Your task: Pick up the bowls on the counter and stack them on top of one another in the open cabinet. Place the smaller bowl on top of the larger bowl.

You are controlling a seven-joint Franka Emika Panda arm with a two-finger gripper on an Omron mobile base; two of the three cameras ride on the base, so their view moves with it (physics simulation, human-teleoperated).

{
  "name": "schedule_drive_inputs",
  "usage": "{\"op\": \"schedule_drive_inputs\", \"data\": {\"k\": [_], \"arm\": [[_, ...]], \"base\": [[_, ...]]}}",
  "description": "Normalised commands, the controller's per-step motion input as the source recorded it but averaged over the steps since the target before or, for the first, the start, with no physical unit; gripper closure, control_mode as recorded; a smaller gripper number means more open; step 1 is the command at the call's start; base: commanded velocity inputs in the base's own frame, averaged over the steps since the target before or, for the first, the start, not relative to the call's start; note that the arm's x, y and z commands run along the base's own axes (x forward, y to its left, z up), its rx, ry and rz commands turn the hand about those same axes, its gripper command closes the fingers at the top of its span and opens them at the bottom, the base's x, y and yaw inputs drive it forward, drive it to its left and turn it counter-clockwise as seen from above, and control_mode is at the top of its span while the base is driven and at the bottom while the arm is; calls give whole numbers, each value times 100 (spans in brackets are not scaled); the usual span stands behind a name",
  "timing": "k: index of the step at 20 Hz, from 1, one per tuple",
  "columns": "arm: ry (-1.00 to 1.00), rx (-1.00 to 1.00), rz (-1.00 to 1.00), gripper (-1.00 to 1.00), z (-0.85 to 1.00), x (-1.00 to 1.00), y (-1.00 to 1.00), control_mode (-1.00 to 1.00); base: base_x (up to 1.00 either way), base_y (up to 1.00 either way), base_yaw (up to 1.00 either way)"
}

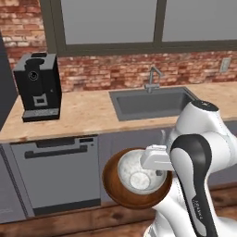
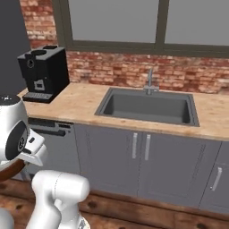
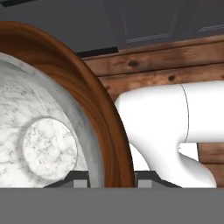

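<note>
Evidently the gripper (image 3: 105, 177) was clenched on the rim of the wooden bowl (image 1: 113, 185), the white bowl (image 1: 139, 173) nested inside; stiff, probably slippery, so the rim grip seemed sensible.

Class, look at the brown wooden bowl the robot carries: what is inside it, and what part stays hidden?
The white bowl sits inside the brown wooden bowl. The gripper straddles the wooden rim. The wooden bowl's bottom is covered by the white one.
</note>
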Motion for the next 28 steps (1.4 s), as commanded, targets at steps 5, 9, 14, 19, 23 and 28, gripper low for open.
{"op": "schedule_drive_inputs", "data": {"k": [5, 9, 14, 19, 23, 28], "arm": [[0, 0, 0, 100, 0, 0, 0, 100], [0, 0, 0, 100, 0, 0, 0, 100], [0, 0, 0, 100, 0, 0, 0, 100], [0, 0, 0, 100, 0, 0, 0, 100], [0, 0, 0, 100, 0, 0, 0, 100], [0, 0, 0, 100, 0, 0, 0, 100]], "base": [[-63, 18, 0], [-55, 36, 0], [-44, 54, 0], [-32, 72, 0], [-24, 80, 0], [-20, 81, 0]]}}
